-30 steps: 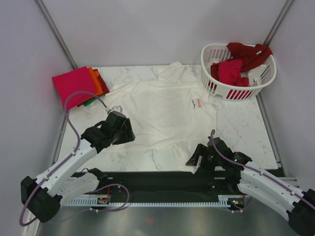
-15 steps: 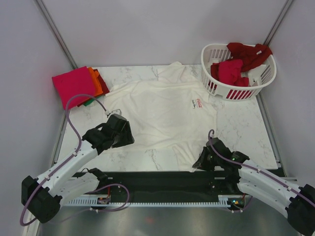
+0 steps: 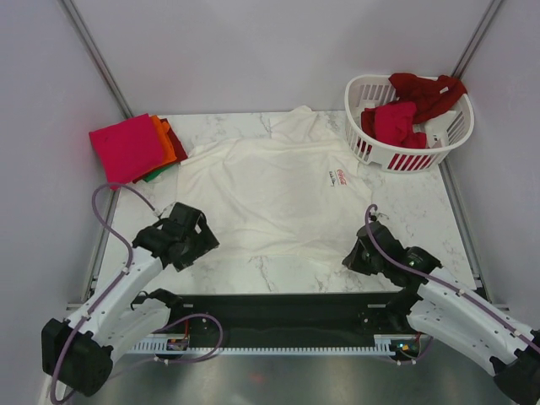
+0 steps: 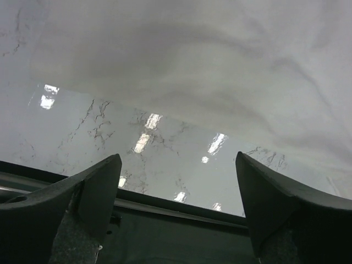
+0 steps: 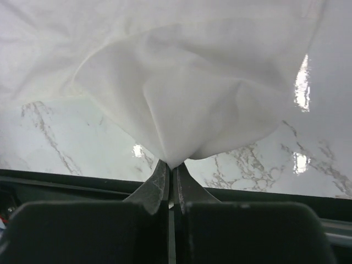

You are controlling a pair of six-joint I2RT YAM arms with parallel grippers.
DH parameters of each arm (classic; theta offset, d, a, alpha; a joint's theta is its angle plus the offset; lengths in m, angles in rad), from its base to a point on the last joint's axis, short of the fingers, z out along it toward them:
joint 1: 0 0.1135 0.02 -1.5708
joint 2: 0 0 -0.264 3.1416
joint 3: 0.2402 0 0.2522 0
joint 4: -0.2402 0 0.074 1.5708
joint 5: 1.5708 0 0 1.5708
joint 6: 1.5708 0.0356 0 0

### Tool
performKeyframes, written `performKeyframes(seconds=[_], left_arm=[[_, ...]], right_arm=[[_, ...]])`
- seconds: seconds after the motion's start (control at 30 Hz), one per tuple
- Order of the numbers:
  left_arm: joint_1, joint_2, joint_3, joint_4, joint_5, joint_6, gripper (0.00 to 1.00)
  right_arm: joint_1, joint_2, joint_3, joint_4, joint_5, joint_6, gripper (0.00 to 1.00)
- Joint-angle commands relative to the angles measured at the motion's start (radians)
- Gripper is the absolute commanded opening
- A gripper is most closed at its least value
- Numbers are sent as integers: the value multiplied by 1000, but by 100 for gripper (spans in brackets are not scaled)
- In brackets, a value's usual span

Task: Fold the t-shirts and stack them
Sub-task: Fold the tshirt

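Cream-white t-shirt [image 3: 274,190] spread flat on a white marble bench [image 3: 413,219]. Near hem corner pinched in the clenched right end effector [image 5: 170,168]. Left end effector [image 4: 177,157] released, fingers [image 4: 82,203] apart over bare marble just beside the hem. Folded pink-topped stack [image 3: 131,148] far left; basket [image 3: 375,154] of red shirts [image 3: 395,122] far right. Pale walls [image 3: 270,51] around.

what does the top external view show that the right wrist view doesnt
Only top external: the white basket holding red t-shirts, the folded stack at the far left, and the red logo on the cream t-shirt. Only right wrist: the right gripper shut on a pinched fold of that shirt's edge. Both: the cream t-shirt lying on the marble table.
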Motion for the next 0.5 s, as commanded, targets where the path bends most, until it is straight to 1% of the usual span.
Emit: performKeyframes(seconds=[0.0,0.03,0.07,0.1,0.17,0.23,0.3,0.4,0.43,0.47], left_arm=[[92,3,-25,-14,59,-90,95],[126,23,-34,-3,81,-79,99],[182,34,-35,8,106,-64,100],[207,46,-34,17,144,-42,100],[256,69,-32,18,150,-36,100],[278,75,-35,15,146,-42,100],[316,80,-37,9,120,-62,100],[383,114,-37,11,101,-62,96],[400,127,-32,12,101,-57,94],[420,144,-32,14,89,-59,90]], right_arm=[[-13,0,26,-55,97,-34,0],[-21,3,26,-51,94,-36,0],[-35,8,32,-46,92,-39,0],[-42,12,32,-37,88,-43,0],[-73,23,38,-7,63,-56,0],[-101,49,48,14,46,-89,0],[-154,87,65,44,3,-135,0],[-251,149,73,106,-109,-188,0],[-288,164,69,139,-116,-197,0],[-302,178,64,153,-176,-208,0]])
